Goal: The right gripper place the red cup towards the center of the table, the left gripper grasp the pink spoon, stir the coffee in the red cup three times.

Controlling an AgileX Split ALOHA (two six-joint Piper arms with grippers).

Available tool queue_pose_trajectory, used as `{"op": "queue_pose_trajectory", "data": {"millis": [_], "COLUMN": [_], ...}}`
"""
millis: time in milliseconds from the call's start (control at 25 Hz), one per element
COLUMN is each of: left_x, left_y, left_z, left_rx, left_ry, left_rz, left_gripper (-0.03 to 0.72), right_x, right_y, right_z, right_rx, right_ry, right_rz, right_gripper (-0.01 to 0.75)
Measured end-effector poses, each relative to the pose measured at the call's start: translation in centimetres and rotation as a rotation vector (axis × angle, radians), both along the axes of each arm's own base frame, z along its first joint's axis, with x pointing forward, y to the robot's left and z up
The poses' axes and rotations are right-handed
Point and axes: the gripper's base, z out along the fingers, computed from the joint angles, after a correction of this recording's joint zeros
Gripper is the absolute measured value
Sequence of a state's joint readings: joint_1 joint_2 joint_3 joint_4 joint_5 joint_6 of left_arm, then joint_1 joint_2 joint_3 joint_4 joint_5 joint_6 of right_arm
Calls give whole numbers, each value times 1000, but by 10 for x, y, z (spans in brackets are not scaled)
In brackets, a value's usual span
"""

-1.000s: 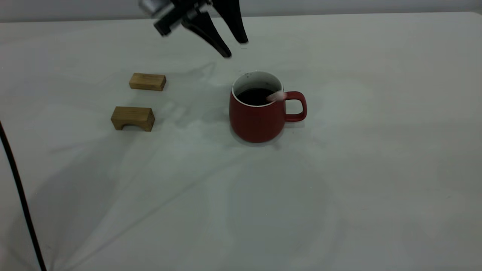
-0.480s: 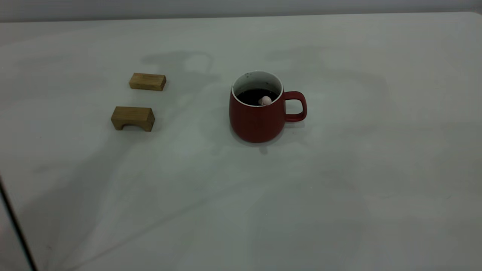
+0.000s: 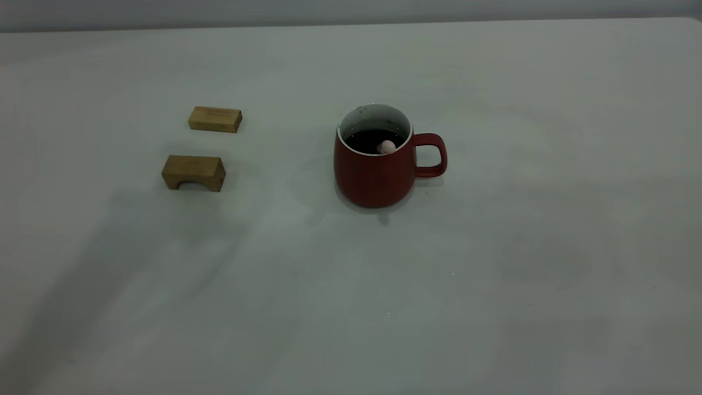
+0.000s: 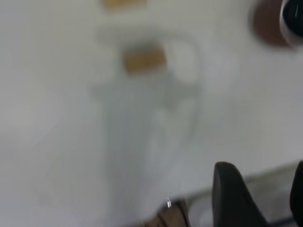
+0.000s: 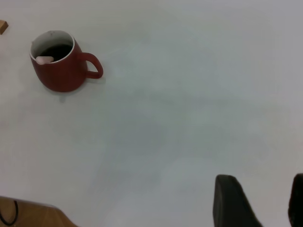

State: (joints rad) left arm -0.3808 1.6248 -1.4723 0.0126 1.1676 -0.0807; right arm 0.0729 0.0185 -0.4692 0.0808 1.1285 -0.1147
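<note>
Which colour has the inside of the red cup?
White inside the red cup, above the dark coffee; clearest in the exterior view.

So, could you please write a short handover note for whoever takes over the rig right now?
Left hand: open, holding nothing, well away from the cup.
Right hand: open, holding nothing, also well off to the side.
The red cup stands upright near the middle of the table, handle towards the right arm's side.
The pink spoon is in the coffee, its handle end leaning on the rim.
Done: cup placed, spoon in the cup and released.
Left: nothing obvious; the stir count cannot be confirmed from here.
</note>
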Motion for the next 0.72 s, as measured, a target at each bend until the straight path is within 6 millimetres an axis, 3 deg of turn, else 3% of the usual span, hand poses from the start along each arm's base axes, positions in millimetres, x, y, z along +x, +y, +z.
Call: {"op": "queue_pose_trajectory", "data": {"millis": [160, 360, 520, 720], "left_x": [-72, -165, -218, -267], "left_y": [29, 69, 102, 120], "left_z": [-10, -26, -35, -39], "left_rx": [16, 10, -37, -51], "left_ry": [50, -13, -162, -407], "left_rz": [21, 29, 159, 256], "left_gripper": [379, 379, 379, 379], "right_x": [0, 0, 0, 0], "right_y": [0, 0, 0, 0], "right_z": [0, 0, 0, 0], "right_rx": [0, 0, 0, 0], "right_ry": [0, 0, 0, 0], "right_rz": [0, 0, 0, 0], "right_gripper": [332, 332, 332, 331]}}
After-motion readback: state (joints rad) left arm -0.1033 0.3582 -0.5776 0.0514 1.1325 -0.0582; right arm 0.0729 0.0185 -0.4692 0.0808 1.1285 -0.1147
